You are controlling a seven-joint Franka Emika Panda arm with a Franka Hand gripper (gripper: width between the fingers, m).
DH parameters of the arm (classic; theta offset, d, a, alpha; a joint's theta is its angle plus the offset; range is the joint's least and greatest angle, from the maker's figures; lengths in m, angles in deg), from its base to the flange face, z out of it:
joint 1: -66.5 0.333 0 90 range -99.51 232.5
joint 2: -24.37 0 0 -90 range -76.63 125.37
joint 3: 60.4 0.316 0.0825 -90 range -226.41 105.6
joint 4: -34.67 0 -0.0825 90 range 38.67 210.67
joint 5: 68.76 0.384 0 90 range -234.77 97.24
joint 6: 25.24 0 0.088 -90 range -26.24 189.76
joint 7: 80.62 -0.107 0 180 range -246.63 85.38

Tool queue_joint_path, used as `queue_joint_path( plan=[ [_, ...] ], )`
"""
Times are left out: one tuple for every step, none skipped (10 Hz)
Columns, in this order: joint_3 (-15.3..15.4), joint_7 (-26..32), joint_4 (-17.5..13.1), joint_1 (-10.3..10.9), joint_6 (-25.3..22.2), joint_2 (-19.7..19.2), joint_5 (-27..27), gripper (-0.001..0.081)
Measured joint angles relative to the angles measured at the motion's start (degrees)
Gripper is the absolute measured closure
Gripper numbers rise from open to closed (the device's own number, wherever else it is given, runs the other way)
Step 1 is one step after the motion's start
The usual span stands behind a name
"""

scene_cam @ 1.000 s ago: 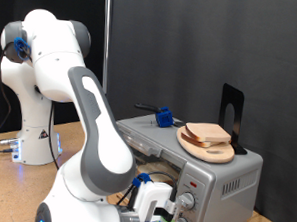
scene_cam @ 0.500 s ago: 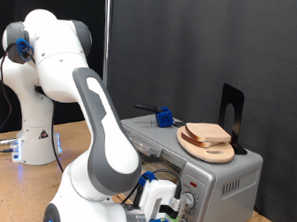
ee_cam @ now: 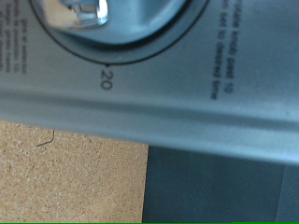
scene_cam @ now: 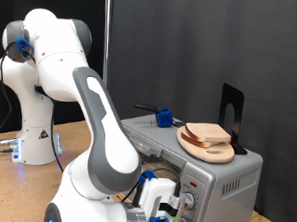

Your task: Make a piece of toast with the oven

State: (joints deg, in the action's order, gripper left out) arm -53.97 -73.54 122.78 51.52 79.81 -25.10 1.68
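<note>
Arm bent low, gripper point(scene_cam: 168, 214) pressed up at the oven point(scene_cam: 200, 174) front by its knobs point(scene_cam: 189, 201), prob. setting the timer; can't tell fingers' state. Toast point(scene_cam: 208, 134) sits on round board point(scene_cam: 194, 145) on oven's top, near its right edge.

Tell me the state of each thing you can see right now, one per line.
oven: on the table, bread board on its roof.
piece of toast: lying flat on the round wooden board on top of the oven, not inside.
oven knob: seen close up, dial mark 20 beside it.
claw: at the oven's knob panel, holding nothing visible.
</note>
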Motion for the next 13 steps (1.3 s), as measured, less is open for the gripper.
queue_joint_path(
  plan=[
    [0.01,1.45,0.3,-0.01,0.22,0.09,0.62,0.0708],
    [0.19,6.2,1.47,-0.07,1.45,0.49,2.65,0.0708],
    [0.42,13.08,3.89,-0.18,3.23,1.63,5.88,0.0708],
    [0.7,20.06,6.16,-0.34,4.73,2.6,9.22,0.0708],
    [0.85,25.31,7.75,-0.48,5.41,3.19,11.93,0.0708],
    [0.91,28.81,8.5,-0.6,5.44,3.29,13.75,0.0708],
    [0.97,31.82,9.07,-0.71,5.38,3.33,15.28,0.0708],
    [0.99,33.18,9.43,-0.78,5.32,3.36,16.11,0.0704],
    [0.98,32.78,9.44,-0.78,5.37,3.37,16.1,0.0704],
    [0.96,31.43,9.42,-0.77,5.39,3.38,15.93,0.0704],
    [0.94,30.29,9.4,-0.75,5.48,3.4,15.81,0.0704],
    [0.91,29.3,9.39,-0.72,5.6,3.41,15.65,0.0704],
    [0.58,28.43,9.25,-0.73,6.54,3.41,15.55,0.0704]
  ],
)
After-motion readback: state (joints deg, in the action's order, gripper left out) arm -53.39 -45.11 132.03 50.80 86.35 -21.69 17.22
